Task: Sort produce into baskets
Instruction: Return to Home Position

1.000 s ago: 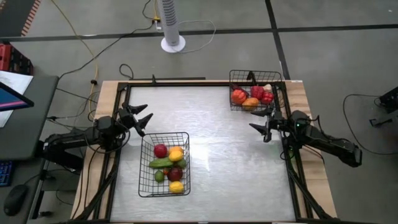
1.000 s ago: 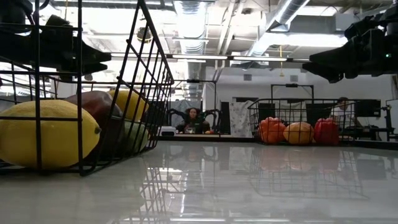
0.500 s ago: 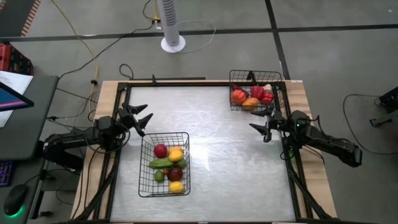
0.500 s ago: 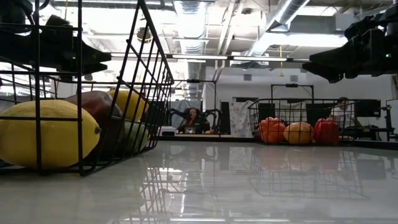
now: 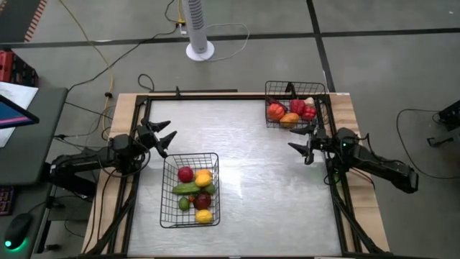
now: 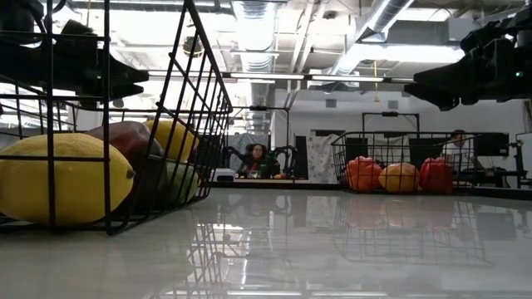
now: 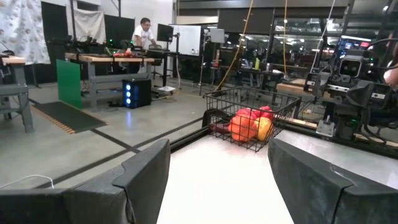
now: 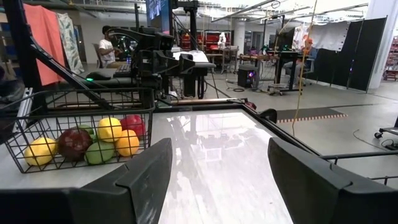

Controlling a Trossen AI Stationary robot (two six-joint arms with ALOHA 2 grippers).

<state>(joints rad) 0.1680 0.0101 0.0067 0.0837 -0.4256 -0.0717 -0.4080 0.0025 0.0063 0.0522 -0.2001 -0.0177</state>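
Note:
One black wire basket [image 5: 189, 190] stands near the table's left front and holds a red piece, a green cucumber, a round dark red piece, a lime, and yellow and orange pieces; it also shows in the right wrist view [image 8: 81, 134]. The second basket [image 5: 293, 105] stands at the far right corner and holds red peppers and an orange piece; it also shows in the left wrist view [image 7: 249, 121]. My left gripper [image 5: 162, 135] is open and empty above the table's left edge. My right gripper [image 5: 300, 146] is open and empty above the table's right side.
The bare white table top [image 5: 244, 165] lies between the two baskets. A black frame [image 5: 140, 115] runs around the table. People sit at desks in the room beyond the table [image 6: 258, 158].

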